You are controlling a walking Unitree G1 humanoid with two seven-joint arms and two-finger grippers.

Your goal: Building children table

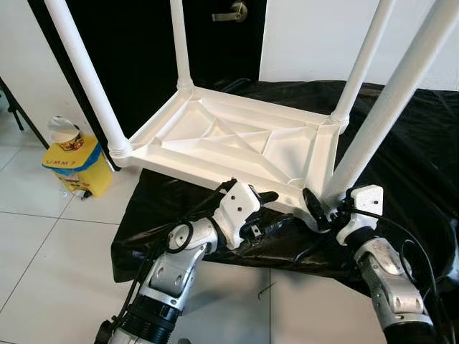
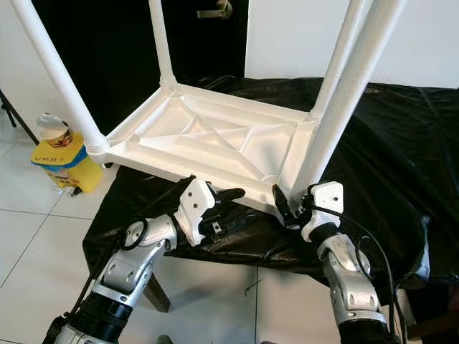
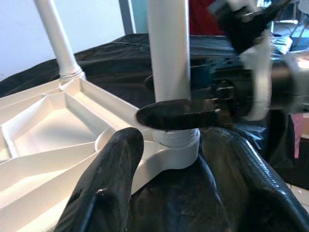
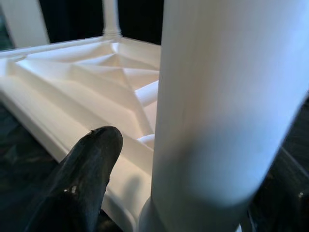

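Lying upturned on crinkled black sheeting [image 1: 401, 143], the ribbed white plastic table [image 1: 237, 140] has its near-right tubular leg [image 1: 391, 107] between the right gripper's open fingers, while the left gripper [image 1: 262, 204] hovers released.

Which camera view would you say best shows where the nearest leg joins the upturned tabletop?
The left wrist view: the nearest leg and its collar sit centred, with the right pincer across them. The right wrist view crops the joint; the eye views show it small between both pincers.
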